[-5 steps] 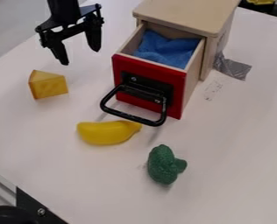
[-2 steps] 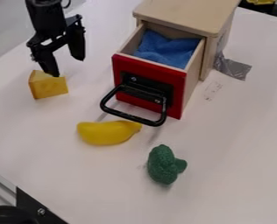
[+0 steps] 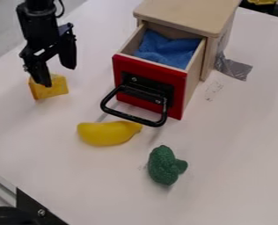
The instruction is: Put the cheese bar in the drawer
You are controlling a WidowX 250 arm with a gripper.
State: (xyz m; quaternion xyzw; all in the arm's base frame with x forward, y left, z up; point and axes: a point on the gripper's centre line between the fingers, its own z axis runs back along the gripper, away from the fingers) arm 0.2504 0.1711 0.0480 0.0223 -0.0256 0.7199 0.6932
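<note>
white table (image 3: 224,145). my gripper (image 3: 58,76) at cheese wedge (image 3: 54,91), fingers apart, one partly hiding wedge. drawer (image 3: 147,69) open, blue cloth (image 3: 168,50) inside. banana (image 3: 106,133) near drawer handle (image 3: 132,117).

No text, label, brand, number or sign could be read. Faint dark marks (image 3: 213,89) lay on the table (image 3: 241,132) between the drawer (image 3: 177,90) and the tape (image 3: 235,69), too smudged to tell as writing.
</note>
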